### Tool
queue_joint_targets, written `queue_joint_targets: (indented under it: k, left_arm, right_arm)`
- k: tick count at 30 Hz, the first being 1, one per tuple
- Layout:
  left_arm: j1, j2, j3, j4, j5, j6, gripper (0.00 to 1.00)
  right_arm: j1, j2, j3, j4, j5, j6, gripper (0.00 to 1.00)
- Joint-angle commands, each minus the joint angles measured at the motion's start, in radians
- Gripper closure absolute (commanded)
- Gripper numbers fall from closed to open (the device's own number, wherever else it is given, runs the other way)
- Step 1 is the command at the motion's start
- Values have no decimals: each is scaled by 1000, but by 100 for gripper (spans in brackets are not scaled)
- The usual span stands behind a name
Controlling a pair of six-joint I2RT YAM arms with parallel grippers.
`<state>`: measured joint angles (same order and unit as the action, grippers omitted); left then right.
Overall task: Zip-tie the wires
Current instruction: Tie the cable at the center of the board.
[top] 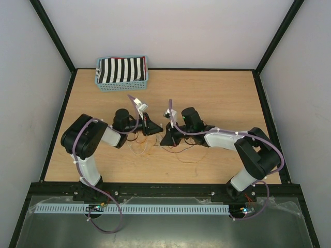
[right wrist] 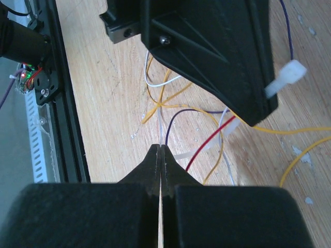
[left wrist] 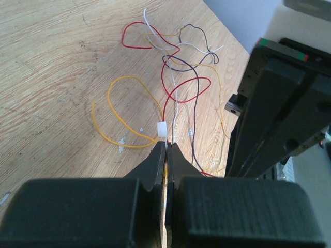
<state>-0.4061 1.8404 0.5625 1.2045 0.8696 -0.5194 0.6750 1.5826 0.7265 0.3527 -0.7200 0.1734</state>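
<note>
The wires (top: pixel 155 147) are thin orange, red, dark and white strands lying tangled on the wooden table between both grippers; they also show in the left wrist view (left wrist: pixel 176 77) and the right wrist view (right wrist: pixel 207 150). My left gripper (top: pixel 154 129) (left wrist: pixel 166 144) is shut, and the white zip tie's head (left wrist: pixel 162 130) (right wrist: pixel 287 77) sticks out at its tips. My right gripper (top: pixel 168 138) (right wrist: pixel 161 147) is shut, tips low over the table. The zip tie's pale strap (right wrist: pixel 183 155) runs up to its tips. The two grippers nearly touch.
A blue basket (top: pixel 122 72) with a black-and-white striped cloth stands at the back left. A black frame rail (top: pixel 165 188) (right wrist: pixel 67 129) runs along the table's near edge. White walls enclose the table (top: pixel 222 98) on three sides.
</note>
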Motion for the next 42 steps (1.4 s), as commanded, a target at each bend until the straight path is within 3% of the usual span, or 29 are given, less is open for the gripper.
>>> queue_joint_targets:
  k: [1,19,42]
  left_arm:
    - [-7,-32,-22,79,-9,61,100]
    - [-28,-40,-77,179,-20,187,100]
    - [-125,-132,-181,201,-167,468,100]
  right_arm:
    - [-35,-15,12,-47,-58,25,100]
    - [-89,28,30,-45,-232,85,100]
    - [-136,66,64,-159,-345,57,100]
